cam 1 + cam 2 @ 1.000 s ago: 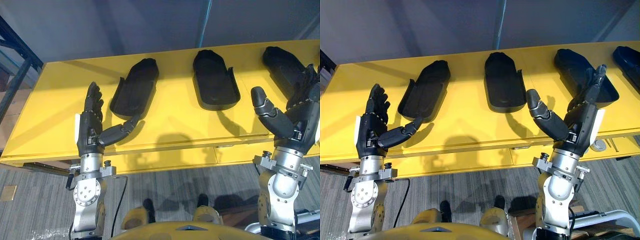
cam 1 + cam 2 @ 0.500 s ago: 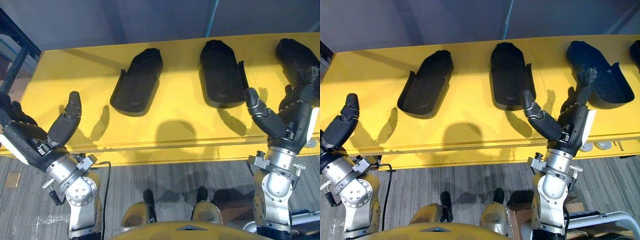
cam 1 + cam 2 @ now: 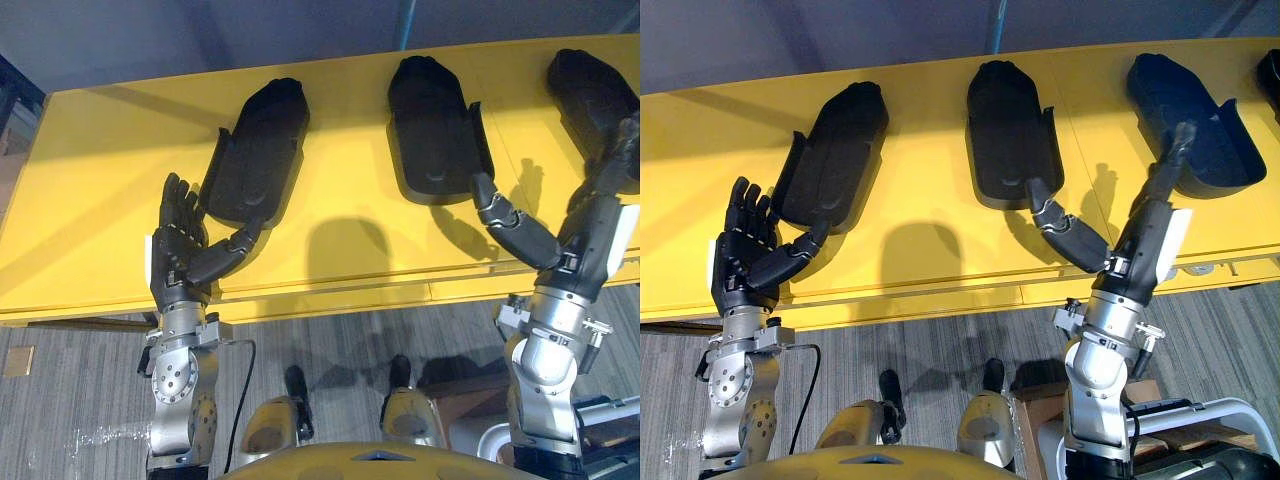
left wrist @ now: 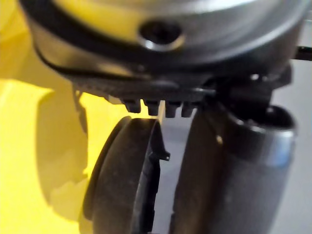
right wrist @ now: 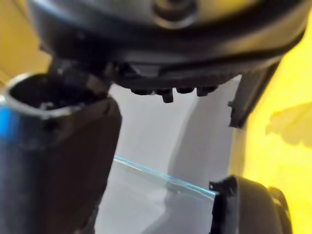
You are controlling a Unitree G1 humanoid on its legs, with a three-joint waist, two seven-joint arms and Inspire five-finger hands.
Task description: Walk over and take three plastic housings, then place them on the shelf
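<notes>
I count three whole black housings on one yellow worktop [image 3: 700, 170]: left housing [image 3: 835, 150], middle housing [image 3: 1005, 130], right housing [image 3: 1170, 90].

1. Long yellow table [image 3: 100, 180] runs left to right across the whole scene; top is glossy, lit brightest in a band at the far left.
2. Table's near face [image 3: 330, 298] is a yellow strip split by seams.
3. Plain grey wall [image 3: 200, 40] sits right behind the table, with a thin pale-blue vertical strip [image 3: 997, 25] on it.
4. Floor is grey striped carpet [image 3: 340, 340].
5. Small brass floor plate [image 3: 15, 360] near left, white scuff [image 3: 100, 435] beside it.
6. Dark frame [image 3: 15, 85] past the table's far-left corner.
7. White tube frame [image 3: 1200, 412] near right.
</notes>
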